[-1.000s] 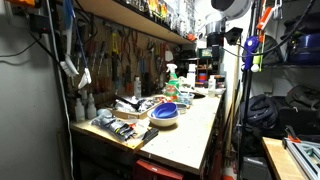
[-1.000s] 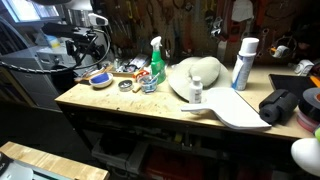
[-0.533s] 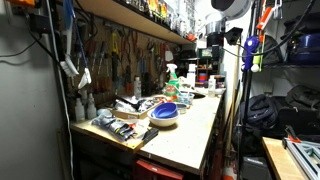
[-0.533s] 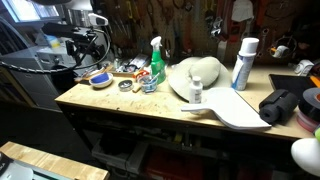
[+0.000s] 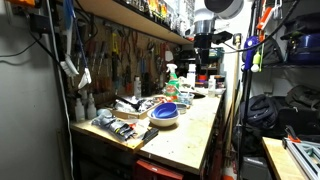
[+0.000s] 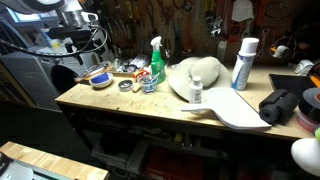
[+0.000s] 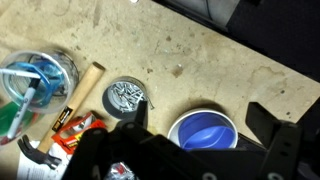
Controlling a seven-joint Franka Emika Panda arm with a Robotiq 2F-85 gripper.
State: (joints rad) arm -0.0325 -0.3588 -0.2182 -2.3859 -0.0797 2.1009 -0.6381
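In the wrist view my gripper (image 7: 198,116) is open, its two black fingers (image 7: 264,120) spread wide. Between them, well below on the worn wooden bench (image 7: 200,50), stands a white bowl with a blue bowl inside (image 7: 205,130). The gripper touches and holds nothing. The bowl also shows in both exterior views (image 5: 165,112) (image 6: 99,77). The arm (image 5: 205,35) hangs high above the bench in an exterior view.
Left of the bowl are a round tin of screws (image 7: 126,97), a wooden-handled hammer (image 7: 78,90) and a clear tub of blue parts (image 7: 35,75). Further along the bench stand a green spray bottle (image 6: 156,62), a white hat (image 6: 195,75), a white can (image 6: 243,62) and a black roll (image 6: 283,105).
The arm has shifted a little above the bench in both exterior views. The things on the bench have not moved.
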